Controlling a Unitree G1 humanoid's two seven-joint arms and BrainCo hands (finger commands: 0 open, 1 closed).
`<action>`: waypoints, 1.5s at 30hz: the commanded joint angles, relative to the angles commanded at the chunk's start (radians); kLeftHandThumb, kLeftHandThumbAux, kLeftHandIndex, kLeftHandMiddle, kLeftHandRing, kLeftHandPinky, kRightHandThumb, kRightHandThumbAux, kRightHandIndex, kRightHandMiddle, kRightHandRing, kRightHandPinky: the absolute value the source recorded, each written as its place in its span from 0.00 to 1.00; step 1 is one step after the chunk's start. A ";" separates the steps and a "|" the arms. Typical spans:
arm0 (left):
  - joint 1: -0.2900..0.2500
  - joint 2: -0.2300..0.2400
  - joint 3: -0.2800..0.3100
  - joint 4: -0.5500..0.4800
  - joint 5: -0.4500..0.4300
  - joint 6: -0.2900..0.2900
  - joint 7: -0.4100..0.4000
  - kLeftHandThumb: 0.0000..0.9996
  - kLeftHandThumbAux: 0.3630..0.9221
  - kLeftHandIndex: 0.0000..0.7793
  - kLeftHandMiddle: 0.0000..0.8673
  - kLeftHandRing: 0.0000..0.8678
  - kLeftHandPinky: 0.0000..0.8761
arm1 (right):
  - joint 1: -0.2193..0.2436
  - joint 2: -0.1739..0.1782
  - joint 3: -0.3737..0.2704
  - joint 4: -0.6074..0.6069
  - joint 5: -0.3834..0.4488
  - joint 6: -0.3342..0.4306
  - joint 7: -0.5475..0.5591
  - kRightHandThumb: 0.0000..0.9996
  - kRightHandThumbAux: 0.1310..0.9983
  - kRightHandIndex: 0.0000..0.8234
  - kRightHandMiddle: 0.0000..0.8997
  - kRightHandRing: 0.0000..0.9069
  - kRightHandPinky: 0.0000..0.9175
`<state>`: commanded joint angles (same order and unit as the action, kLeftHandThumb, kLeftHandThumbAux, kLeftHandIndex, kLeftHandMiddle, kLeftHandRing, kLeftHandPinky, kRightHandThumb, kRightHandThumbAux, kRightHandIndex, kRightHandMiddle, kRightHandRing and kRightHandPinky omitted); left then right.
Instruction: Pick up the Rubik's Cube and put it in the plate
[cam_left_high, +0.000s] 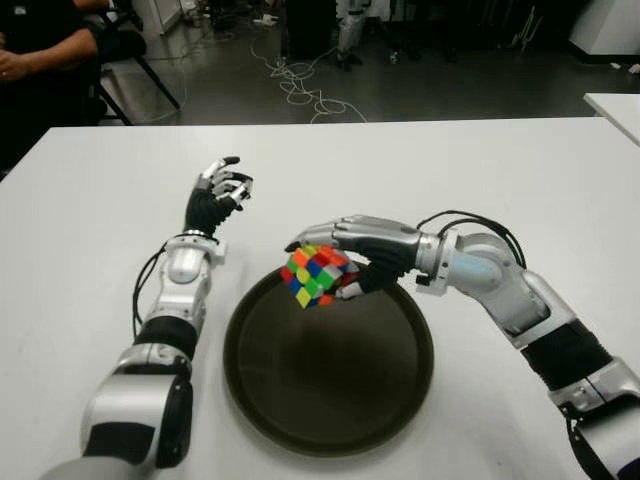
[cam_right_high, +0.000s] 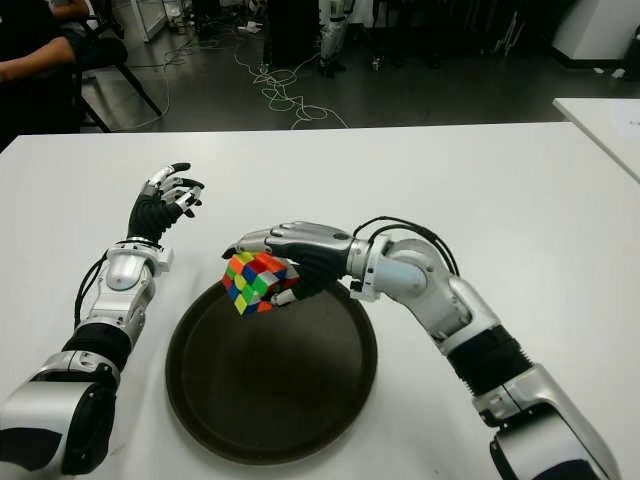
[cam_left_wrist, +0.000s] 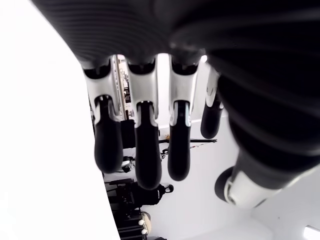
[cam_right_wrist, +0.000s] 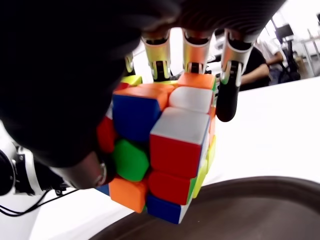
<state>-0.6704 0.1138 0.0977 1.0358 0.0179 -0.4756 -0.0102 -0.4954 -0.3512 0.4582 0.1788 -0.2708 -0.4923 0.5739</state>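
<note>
We see a white worktop (cam_left_high: 480, 170) spanning the scene, with a dark floor strewn with cables (cam_left_high: 295, 80) beyond its far edge and a seated person (cam_left_high: 40, 50) at the far left corner. On the worktop, directly in front of the robot, lies a round dark plate (cam_left_high: 330, 390) with a raised rim. The right hand (cam_left_high: 350, 255) reaches in from the right and sits over the plate's far rim; we see its fingers (cam_right_wrist: 227, 95) curled over the top of the Rubik's Cube (cam_left_high: 315, 275) and the thumb pressed against the cube's side, so the hand has a closed grasp on it. The cube is tilted and held just above the plate's inner edge, not resting in it. The left hand (cam_left_high: 218, 195) shows to the left of the plate, over bare worktop, its fingers (cam_left_wrist: 142, 160) loosely extended and holding nothing.
</note>
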 joint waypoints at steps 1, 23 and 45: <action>-0.001 -0.001 0.000 0.001 0.000 -0.001 0.000 0.31 0.58 0.29 0.47 0.56 0.63 | 0.002 0.004 -0.001 0.003 0.013 -0.003 0.006 0.83 0.66 0.46 0.54 0.52 0.56; -0.002 -0.009 0.006 0.002 -0.010 -0.002 -0.002 0.29 0.61 0.28 0.46 0.56 0.62 | 0.036 0.059 -0.025 0.068 -0.038 -0.055 -0.100 0.74 0.69 0.49 0.35 0.33 0.33; -0.001 -0.008 0.001 -0.009 -0.004 0.006 0.001 0.31 0.61 0.30 0.47 0.55 0.61 | 0.014 0.057 -0.011 0.107 -0.087 -0.059 -0.091 0.00 0.59 0.00 0.00 0.00 0.00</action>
<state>-0.6717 0.1063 0.0992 1.0268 0.0142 -0.4693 -0.0094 -0.4813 -0.2942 0.4468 0.2855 -0.3577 -0.5517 0.4830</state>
